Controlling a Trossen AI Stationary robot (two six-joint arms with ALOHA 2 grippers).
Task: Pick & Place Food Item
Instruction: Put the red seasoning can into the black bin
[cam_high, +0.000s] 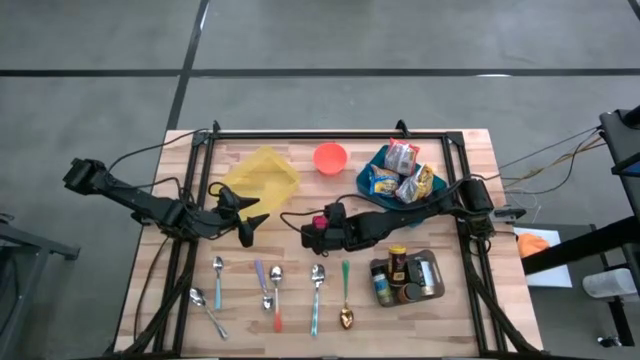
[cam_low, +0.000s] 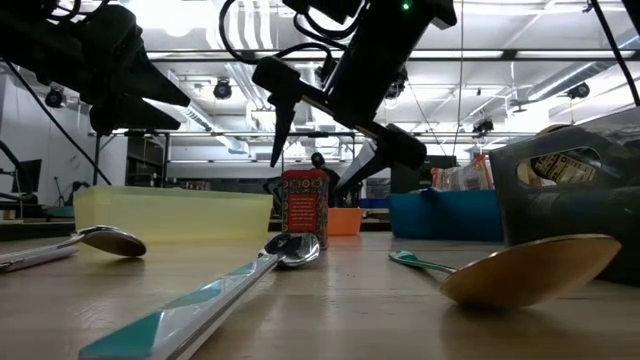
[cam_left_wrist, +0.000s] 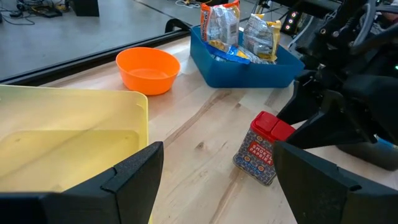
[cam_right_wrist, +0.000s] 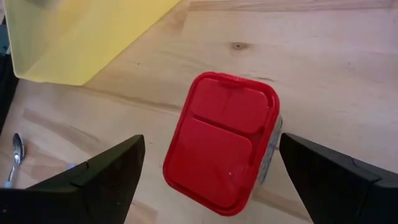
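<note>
- Landmark: spice jar (cam_high: 320, 221) with red lid, standing upright on the wooden counter (cam_high: 470, 160), roughly mid-counter.
- Right claw (cam_high: 311, 229) hangs directly over the spice jar. Right wrist view: red lid sits between the two dark fingers (cam_right_wrist: 102, 174), a gap on each side; fingers spread wide, nothing gripped.
- Low view: right claw's fingers point down on either side of the jar's top, not touching it as far as can be seen.
- Left claw (cam_high: 245, 214) is on the counter's left half, near the spice jar on the side away from the right arm. Fingers spread wide, empty.
- Left wrist view: jar (cam_left_wrist: 263, 148) stands apart from the left claw's fingers (cam_left_wrist: 134, 177), label facing the camera, with the right arm just behind it.
- Yellow bin (cam_high: 262, 176) lies just beyond the left claw, near the jar, toward the counter's far edge.
- Orange bowl (cam_high: 330, 157) sits past the jar at the far edge, beside the yellow bin.
- Blue tray (cam_high: 368, 182) holding snack packets (cam_high: 402, 157) sits beyond the jar on the right arm's side, next to the orange bowl.
- Row of spoons (cam_high: 318, 277) lies on the near side of the jar.
- Dark rack (cam_high: 430, 270) with further jars (cam_high: 398, 262) stands on the near side, on the jar's right-arm side.
</note>
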